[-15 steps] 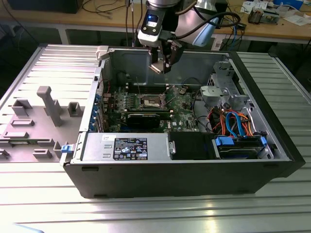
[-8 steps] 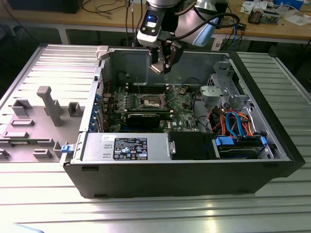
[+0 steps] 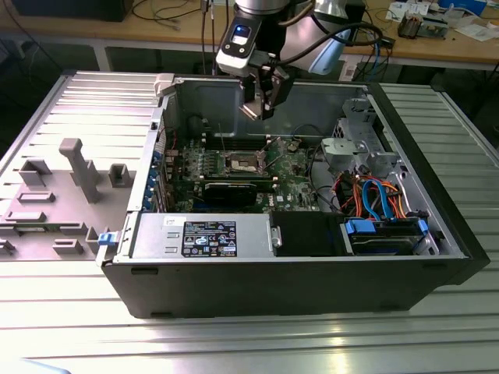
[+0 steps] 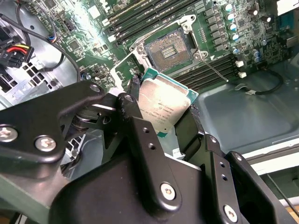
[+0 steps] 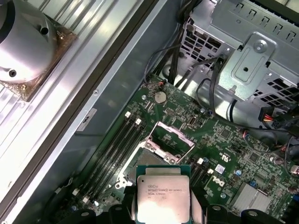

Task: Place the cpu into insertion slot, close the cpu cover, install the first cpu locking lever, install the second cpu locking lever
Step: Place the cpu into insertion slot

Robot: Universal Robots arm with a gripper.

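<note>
The gripper (image 3: 263,109) has its fingers (image 4: 194,123) closed on the cpu (image 4: 166,105), held tilted and clear above the green board in the open computer case (image 3: 312,257), near the empty insertion slot (image 4: 170,49), with the cpu cover (image 5: 170,137) standing raised.

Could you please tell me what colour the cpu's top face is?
Dull silver-grey, with a thin green edge; the cpu shows best in the second wrist view.

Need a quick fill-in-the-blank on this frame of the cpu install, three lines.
1. The gripper is ____ on the cpu.
2. The insertion slot is ____, its contacts bare.
3. The insertion slot is set into a ____ circuit board.
Missing words: shut; empty; green.
</note>
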